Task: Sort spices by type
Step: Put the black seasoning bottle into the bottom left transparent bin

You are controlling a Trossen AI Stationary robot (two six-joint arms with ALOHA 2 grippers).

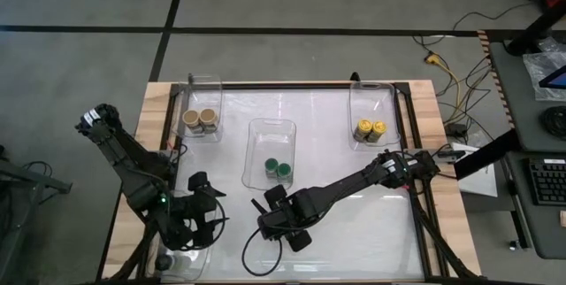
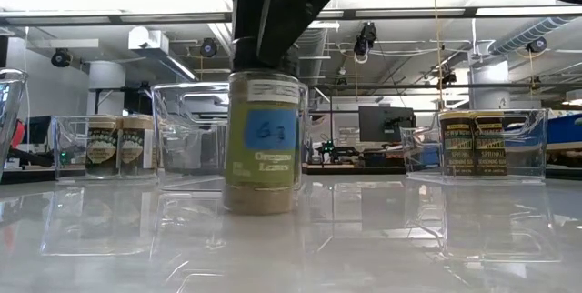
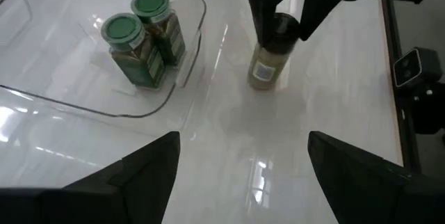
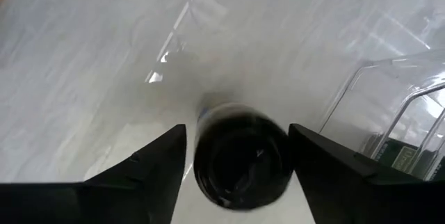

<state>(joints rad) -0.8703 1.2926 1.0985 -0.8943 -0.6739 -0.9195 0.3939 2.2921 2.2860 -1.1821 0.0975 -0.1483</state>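
Note:
A spice jar with a black lid (image 3: 268,60) stands upright on its base on the glossy table, just on the near side of the middle bin; the low view shows its green label (image 2: 262,143). My right gripper (image 4: 236,130) hangs over it, pointing steeply down and open. Its fingers stand on either side of the black lid (image 4: 240,156). My left gripper (image 3: 243,140) waits open and empty at the near left (image 1: 199,219). Two green-lidded jars (image 3: 139,40) stand in the middle clear bin (image 1: 270,126). My right gripper comes at the jar's lid from above, one finger on each side of it. A thin gap shows beside one finger (image 4: 167,161). I cannot tell whether the other finger (image 4: 313,161) touches the lid. The jar stands on the table on its own base.
Two tan-lidded jars (image 1: 201,121) stand in the far-left bin and two yellow-lidded jars (image 1: 370,130) in the far-right bin. One more clear bin sits at the near left corner (image 1: 181,258). A raised wooden frame (image 1: 416,143) borders the table.

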